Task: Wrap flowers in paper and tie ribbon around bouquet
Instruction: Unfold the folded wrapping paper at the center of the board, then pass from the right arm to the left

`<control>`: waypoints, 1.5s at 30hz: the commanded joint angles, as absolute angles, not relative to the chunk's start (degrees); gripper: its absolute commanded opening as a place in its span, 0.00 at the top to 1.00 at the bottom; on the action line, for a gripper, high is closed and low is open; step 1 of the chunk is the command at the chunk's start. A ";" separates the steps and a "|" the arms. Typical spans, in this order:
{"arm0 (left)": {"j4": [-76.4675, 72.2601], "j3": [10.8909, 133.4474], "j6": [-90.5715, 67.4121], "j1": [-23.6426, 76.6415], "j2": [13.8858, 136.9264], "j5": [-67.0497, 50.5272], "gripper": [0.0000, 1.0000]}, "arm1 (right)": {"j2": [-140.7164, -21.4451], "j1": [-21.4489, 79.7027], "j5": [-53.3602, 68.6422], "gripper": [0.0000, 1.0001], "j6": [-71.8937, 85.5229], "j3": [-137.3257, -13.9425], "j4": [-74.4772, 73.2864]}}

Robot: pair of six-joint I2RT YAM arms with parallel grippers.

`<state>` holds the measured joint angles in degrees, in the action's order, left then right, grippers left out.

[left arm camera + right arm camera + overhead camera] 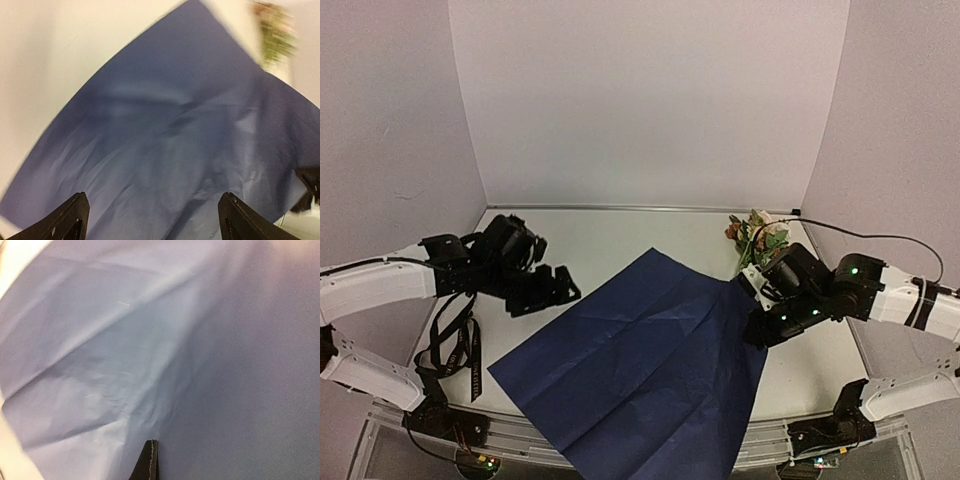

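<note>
The ribbon (455,345) lies in loops at the near left. Just right of it, the left gripper (548,290) hovers wide open and empty beside the paper's left edge. The paper (640,370) lies navy side up in the middle, overhanging the near edge. The right gripper (750,288) is pinched closed on the paper's right corner. The flowers (757,236) lie at the far right.

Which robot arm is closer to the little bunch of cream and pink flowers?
Right. The right gripper grips the dark blue paper sheet's corner just beside the flowers. The left gripper is far off, across the sheet.
</note>
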<state>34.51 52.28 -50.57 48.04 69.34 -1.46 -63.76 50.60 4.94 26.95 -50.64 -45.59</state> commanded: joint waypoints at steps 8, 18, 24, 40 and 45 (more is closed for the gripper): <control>6.71 72.77 17.97 45.73 80.79 -24.92 0.09 | -58.88 51.73 13.68 1.00 -6.89 -68.85 -52.97; 21.94 100.33 43.70 42.45 98.47 -45.34 0.11 | -60.93 53.84 21.85 1.00 -24.72 -78.95 -57.03; 37.61 116.23 54.11 43.30 107.48 -54.11 0.12 | -62.54 54.26 20.90 1.00 -28.77 -82.46 -59.58; 35.32 120.13 61.59 48.16 111.40 -45.17 0.15 | -67.05 55.34 21.03 1.00 -32.91 -86.05 -62.96; 34.89 117.91 62.37 48.20 109.04 -43.35 0.16 | -66.07 55.49 20.34 1.00 -33.34 -85.08 -62.95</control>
<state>35.85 116.97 60.56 48.27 111.58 -44.59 -67.20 55.05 20.47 -32.12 -84.01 -62.70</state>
